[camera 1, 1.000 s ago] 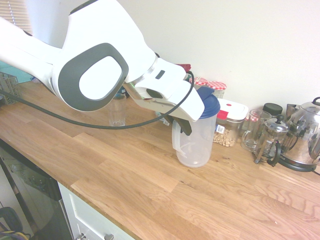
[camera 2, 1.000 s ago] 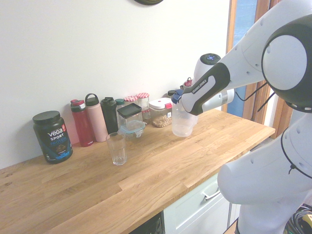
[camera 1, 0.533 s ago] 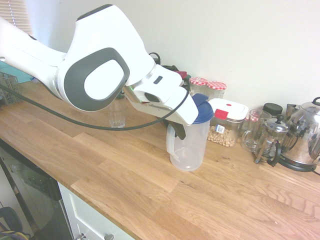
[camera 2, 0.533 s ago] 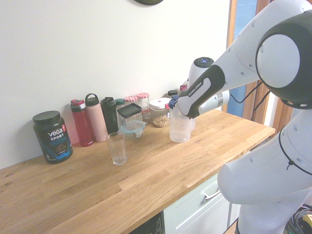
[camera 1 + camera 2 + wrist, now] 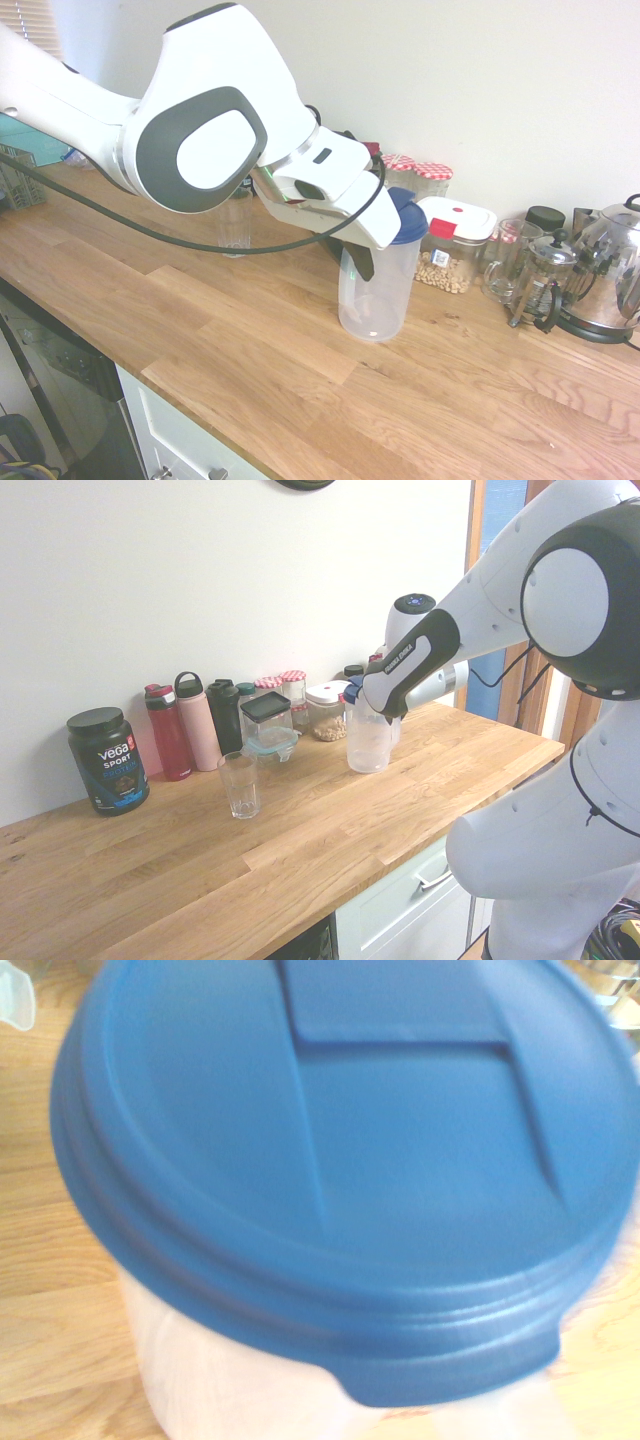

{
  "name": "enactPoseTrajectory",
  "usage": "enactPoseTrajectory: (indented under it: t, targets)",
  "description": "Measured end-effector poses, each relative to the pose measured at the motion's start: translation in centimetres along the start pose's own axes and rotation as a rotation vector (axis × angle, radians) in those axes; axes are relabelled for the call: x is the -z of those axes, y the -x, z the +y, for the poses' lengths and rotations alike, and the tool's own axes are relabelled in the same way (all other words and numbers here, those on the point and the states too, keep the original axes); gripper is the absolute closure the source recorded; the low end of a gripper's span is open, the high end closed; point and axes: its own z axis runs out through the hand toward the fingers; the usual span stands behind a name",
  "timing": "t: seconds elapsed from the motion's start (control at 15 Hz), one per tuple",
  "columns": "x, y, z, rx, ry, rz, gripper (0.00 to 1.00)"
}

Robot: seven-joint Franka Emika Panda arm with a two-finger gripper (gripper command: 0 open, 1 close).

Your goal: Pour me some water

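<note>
In the first exterior view, the jug [image 5: 385,300] stands on the tabletop [image 5: 250,350] toward five o'clock from my pincer [image 5: 362,265], just beside it, the handle side toward me. Its long axis is upright, twelve to six; its blue lid [image 5: 410,218] is on top. I have only one arm, so mine is the nearer. I cannot tell whether my pincer is apart, together or clamped on the handle. I judge that I must carry the jug toward the glass [image 5: 235,228], which waits at about ten o'clock from it. I count one jug, one glass for pouring, two jars with checked lids [image 5: 281,680], one nut box [image 5: 450,250], one kettle [image 5: 605,265], one coffee press [image 5: 547,268], one red bottle [image 5: 169,738], one pink bottle [image 5: 200,732], one black tumbler [image 5: 226,720] and one black tub [image 5: 108,765].
</note>
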Motion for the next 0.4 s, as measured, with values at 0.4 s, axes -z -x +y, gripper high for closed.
enactPoseTrajectory:
  t: [0.4]
  targets:
    - [3.5, 0.9, 2.3, 0.091, 0.035, -0.249, 0.0]
